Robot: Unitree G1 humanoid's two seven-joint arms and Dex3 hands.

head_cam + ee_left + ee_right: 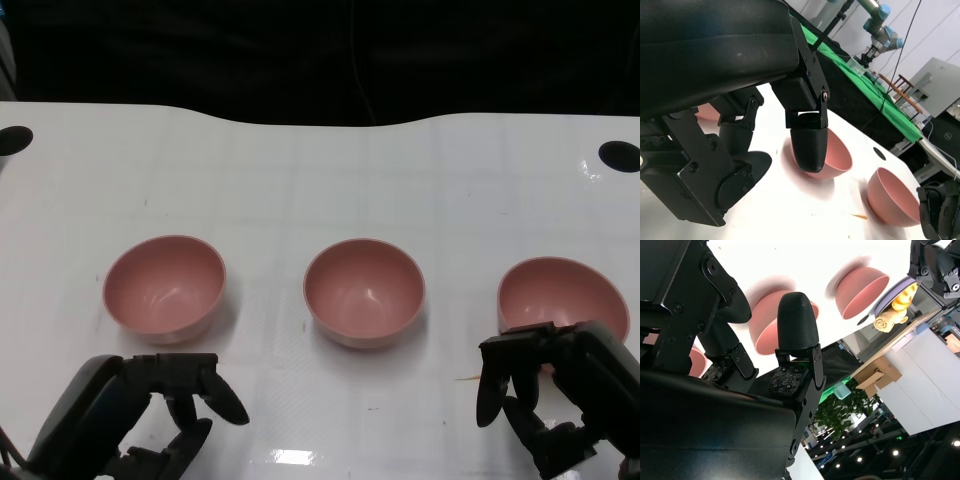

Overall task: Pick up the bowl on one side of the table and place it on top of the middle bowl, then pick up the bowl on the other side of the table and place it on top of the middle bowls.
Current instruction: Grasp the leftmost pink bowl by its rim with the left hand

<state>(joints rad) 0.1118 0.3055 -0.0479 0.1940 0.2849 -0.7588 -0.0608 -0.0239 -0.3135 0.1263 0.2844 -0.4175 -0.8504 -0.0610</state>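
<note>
Three pink bowls (364,290), upright, side by side

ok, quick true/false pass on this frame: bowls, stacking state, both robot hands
1. Three pink bowls stand in a row, apart from each other: left bowl, middle bowl, right bowl. True.
2. One bowl is already stacked on the middle bowl. False: nothing is stacked yet.
3. The left robot hand holds the left bowl. False: it is open, short of the bowl.
4. The right robot hand is at the right bowl's near rim, fingers apart. True.
5. The bowls stand upside down. False: openings face up.
</note>
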